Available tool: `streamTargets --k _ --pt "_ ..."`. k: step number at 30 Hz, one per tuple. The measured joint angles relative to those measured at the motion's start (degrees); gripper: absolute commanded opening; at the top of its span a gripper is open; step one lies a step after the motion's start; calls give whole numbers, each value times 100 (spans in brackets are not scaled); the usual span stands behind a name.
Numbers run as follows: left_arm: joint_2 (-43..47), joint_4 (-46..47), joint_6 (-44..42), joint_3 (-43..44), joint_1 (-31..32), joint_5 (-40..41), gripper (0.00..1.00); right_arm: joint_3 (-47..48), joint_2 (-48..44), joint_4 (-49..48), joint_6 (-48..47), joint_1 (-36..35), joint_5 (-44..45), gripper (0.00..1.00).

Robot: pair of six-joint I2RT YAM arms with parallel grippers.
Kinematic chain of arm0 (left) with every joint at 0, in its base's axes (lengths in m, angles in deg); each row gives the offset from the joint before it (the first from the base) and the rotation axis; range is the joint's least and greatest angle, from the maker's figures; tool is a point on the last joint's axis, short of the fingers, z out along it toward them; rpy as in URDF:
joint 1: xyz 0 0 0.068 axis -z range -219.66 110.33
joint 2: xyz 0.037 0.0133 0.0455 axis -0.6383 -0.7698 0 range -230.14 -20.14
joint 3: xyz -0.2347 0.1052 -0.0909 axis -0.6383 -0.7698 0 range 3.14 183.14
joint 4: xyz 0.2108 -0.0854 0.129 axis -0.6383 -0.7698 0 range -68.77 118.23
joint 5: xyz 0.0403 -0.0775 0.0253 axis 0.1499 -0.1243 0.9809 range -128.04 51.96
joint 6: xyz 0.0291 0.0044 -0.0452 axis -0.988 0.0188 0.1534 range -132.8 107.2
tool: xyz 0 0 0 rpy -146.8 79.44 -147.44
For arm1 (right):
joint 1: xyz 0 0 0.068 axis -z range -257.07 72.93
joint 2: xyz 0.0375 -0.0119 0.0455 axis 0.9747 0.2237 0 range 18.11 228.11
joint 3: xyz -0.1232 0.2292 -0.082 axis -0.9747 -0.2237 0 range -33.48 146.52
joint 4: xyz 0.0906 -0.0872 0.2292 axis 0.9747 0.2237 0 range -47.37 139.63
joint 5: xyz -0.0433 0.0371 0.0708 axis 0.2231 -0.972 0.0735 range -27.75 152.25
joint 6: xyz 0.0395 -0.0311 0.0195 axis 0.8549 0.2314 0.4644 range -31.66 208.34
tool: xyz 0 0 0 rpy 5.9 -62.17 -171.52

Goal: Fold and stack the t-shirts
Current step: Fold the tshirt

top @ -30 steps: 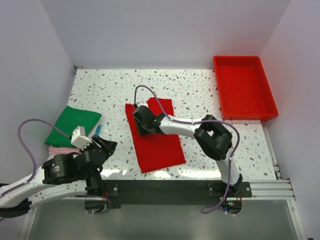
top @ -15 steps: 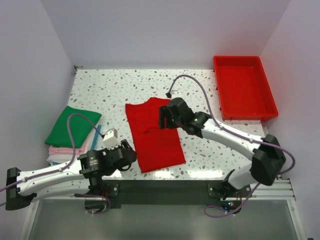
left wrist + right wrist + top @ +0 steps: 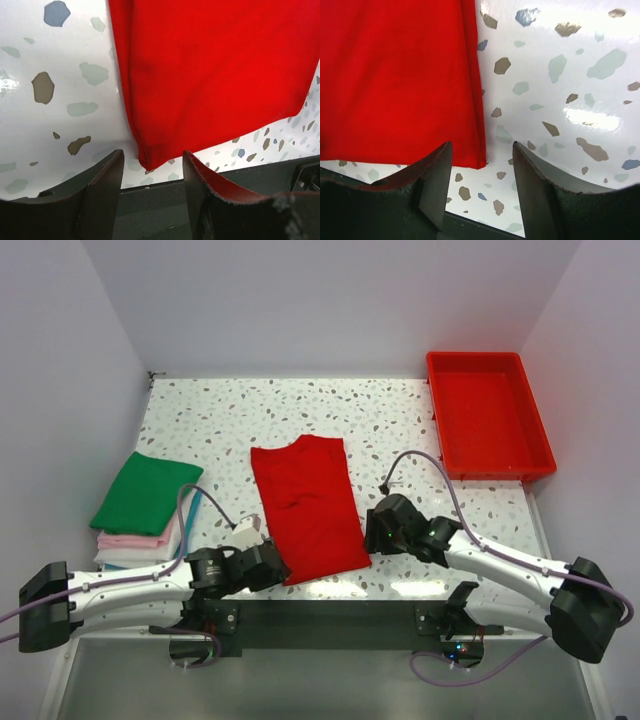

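A bright red t-shirt (image 3: 308,508) lies flat on the speckled table as a long folded strip, sleeve end at the far side. My left gripper (image 3: 272,571) hovers at its near left corner (image 3: 150,161), open, nothing between the fingers. At the near right corner (image 3: 479,161) my right gripper (image 3: 372,533) is also open and empty. A stack of folded t-shirts sits at the left: a green one (image 3: 146,492) on top, pale pink (image 3: 132,541) and white layers below, a teal edge (image 3: 193,508) showing.
A rigid red plastic tray (image 3: 486,418) stands at the back right corner. White walls close in the table on three sides. The dark mounting rail (image 3: 330,615) runs along the near edge just behind both grippers.
The right gripper let go near the shirt's middle and swung back to the near right corner. The left arm reached rightward to the near left corner. The shirt now lies flat.
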Motion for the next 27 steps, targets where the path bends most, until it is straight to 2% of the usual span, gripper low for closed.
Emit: streamTargets --k 11,19,21,22,24,25,27 --pt "-203 455 433 -337 0 -166 47 -669 203 -586 446 0 -503 50" --pt "-584 876 721 -295 0 -166 44 -772 282 -1025 662 0 -671 46" --pt "-667 933 772 -275 0 -166 40 -787 317 -1106 695 0 -715 43" --pt "-697 940 785 -275 0 -160 38 -789 341 -1143 710 0 -723 37" --pt "-721 951 817 -275 -2 -162 26 -800 391 -1207 734 0 -734 28" --pt "-748 925 824 -275 -2 -157 15 -809 413 -1228 752 0 -745 19" --pt "-785 909 796 -275 -2 -151 7 -817 452 -1241 763 0 -756 12"
